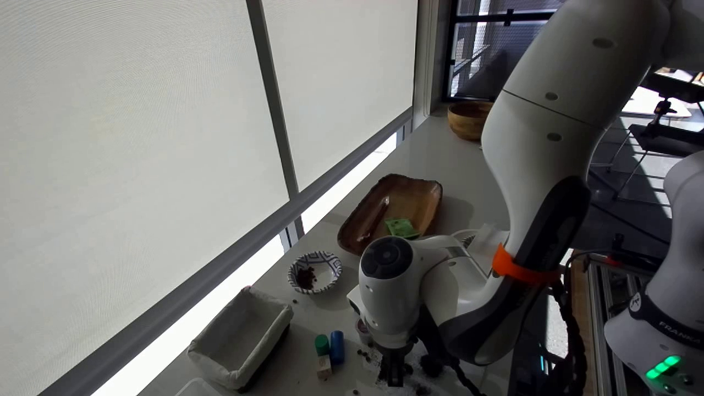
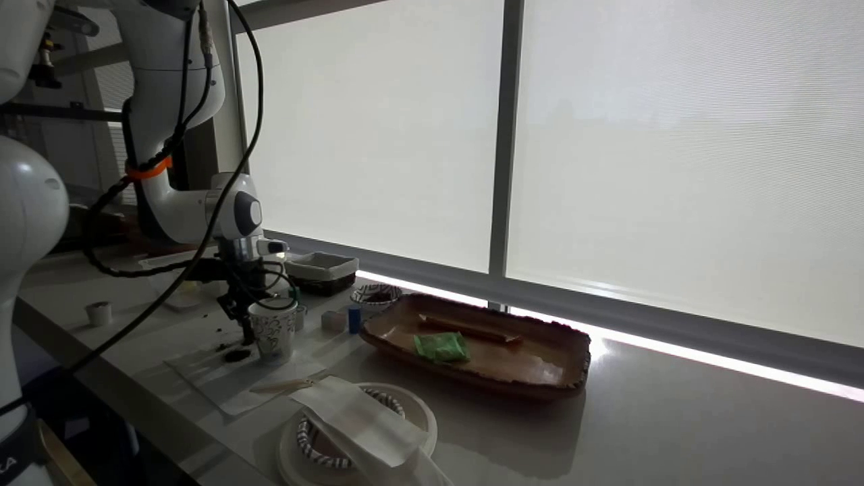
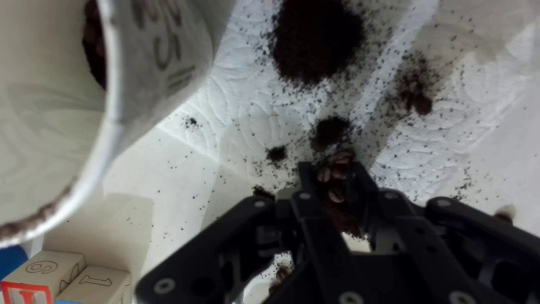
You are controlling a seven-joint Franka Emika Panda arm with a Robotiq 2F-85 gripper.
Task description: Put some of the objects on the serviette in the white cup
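The white cup (image 2: 273, 331) with a dark swirl pattern stands upright beside my gripper. It fills the upper left of the wrist view (image 3: 164, 59), with dark beans inside; the arm hides it in an exterior view. The white serviette (image 3: 249, 97) lies under the gripper and also shows in an exterior view (image 2: 236, 398). It holds a dark heap of coffee grounds (image 3: 318, 42), smaller clumps and several coffee beans (image 3: 337, 171). My gripper (image 3: 333, 177) points down, low over the serviette, its fingers partly apart with beans and grounds between them. Whether the fingers touch the beans is unclear.
A brown tray (image 1: 426, 212) holds a green packet. A patterned bowl (image 1: 333, 269) holds dark bits. A lined basket (image 1: 242, 335), a blue cylinder (image 1: 337, 347), a green-capped tube (image 1: 322, 345) and blocks (image 3: 95, 285) stand nearby. A plate (image 2: 425, 432) bears a folded napkin.
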